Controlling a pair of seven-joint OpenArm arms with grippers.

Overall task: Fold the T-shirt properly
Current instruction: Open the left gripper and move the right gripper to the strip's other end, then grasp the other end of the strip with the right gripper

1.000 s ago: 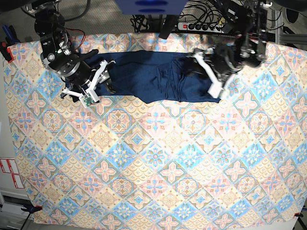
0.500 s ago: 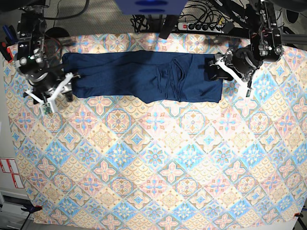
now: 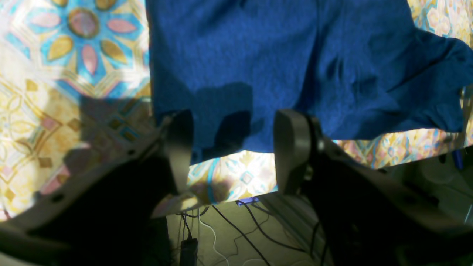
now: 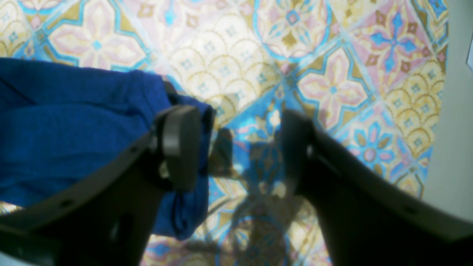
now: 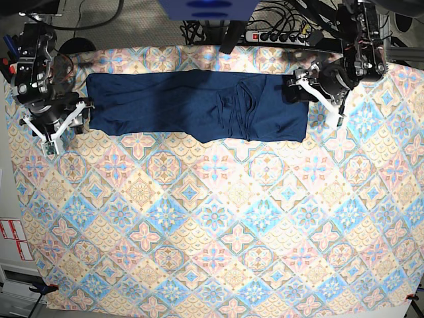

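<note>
Dark navy-blue long-sleeved knit T-shirt (image 5: 199,106) lies stretched in a long band across the far part of the table, on the patterned tablecloth (image 5: 212,225) of blue, pink and yellow tile motifs. Fabric mostly flat, with a bunch of creases right of centre and an uneven near hem.

Left gripper (image 5: 322,89) sits at the shirt's end on the base view's right. In the left wrist view the left gripper (image 3: 232,147) has its jaws spread wide, nothing between them; the grey pads (image 3: 290,147) hang over the shirt's edge (image 3: 258,74), with cloth and the table's edge below.

Right gripper (image 5: 56,126) is at the opposite end, just beside the shirt's edge. In the right wrist view the right gripper (image 4: 236,147) is also wide apart and empty; one finger (image 4: 179,144) is just in front of the rumpled shirt end (image 4: 74,129), contact unclear, the other over bare tablecloth (image 4: 332,55).

Behind the table: black power strip (image 5: 281,36) with tangled cables, a blue object (image 5: 209,8) at top centre. Red-and-white labels (image 5: 13,238) sit off the cloth's edge on the view's left. Nothing lies on the shirt.
</note>
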